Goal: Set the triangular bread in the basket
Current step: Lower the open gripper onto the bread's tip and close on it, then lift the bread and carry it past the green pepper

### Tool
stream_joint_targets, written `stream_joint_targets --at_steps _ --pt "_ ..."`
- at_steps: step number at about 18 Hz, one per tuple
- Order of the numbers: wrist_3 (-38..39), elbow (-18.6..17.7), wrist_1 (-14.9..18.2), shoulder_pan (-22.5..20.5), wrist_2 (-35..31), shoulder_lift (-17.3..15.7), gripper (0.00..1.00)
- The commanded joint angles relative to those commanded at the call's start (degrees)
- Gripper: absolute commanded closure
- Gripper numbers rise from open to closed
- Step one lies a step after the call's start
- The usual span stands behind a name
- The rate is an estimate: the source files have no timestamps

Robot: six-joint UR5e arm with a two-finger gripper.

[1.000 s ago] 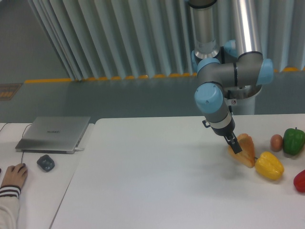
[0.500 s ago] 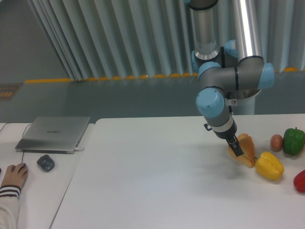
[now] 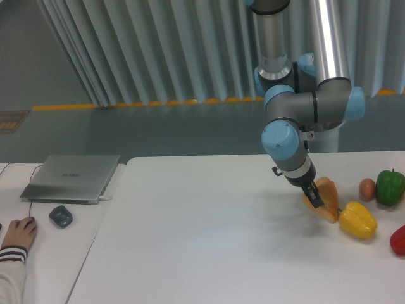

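Arm folded over the right side, wrist angled down-right.
Gripper (image 3: pixel 314 196) is pointed steeply downward, dark fingers (image 3: pixel 312 192) seen close together; whether anything is clamped can't be resolved.

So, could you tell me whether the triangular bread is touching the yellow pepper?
Cannot tell: the camera shows the triangular bread and yellow pepper meeting without a visible gap, but possibly just overlapping.

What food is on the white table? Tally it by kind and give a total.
Bell peppers: 3, yellow, green, red
Triangular bread: 1
Brown egg: 1
Total: 5
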State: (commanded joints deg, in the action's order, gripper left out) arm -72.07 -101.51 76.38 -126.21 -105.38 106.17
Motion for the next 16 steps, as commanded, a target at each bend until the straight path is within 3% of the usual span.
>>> stream_joint_targets --at_steps 1,5,6,8,13,16 --pt "-0.1 0.0 0.0 0.0 0.1 0.0 0.34" --pt "-0.1 0.1 0.0 -0.2 0.3 -0.2 0.67" --pt "0.0 0.1 -0.1 -0.2 0.3 -0.2 0.69" --pt "0.0 0.2 -0.1 -0.1 0.4 -0.4 0.83" --pt "0.4 0.9 0.1 0.3 1.1 -0.8 0.90" --pt "0.4 1.8 0.3 0.6 4.6 -3.7 0.90"
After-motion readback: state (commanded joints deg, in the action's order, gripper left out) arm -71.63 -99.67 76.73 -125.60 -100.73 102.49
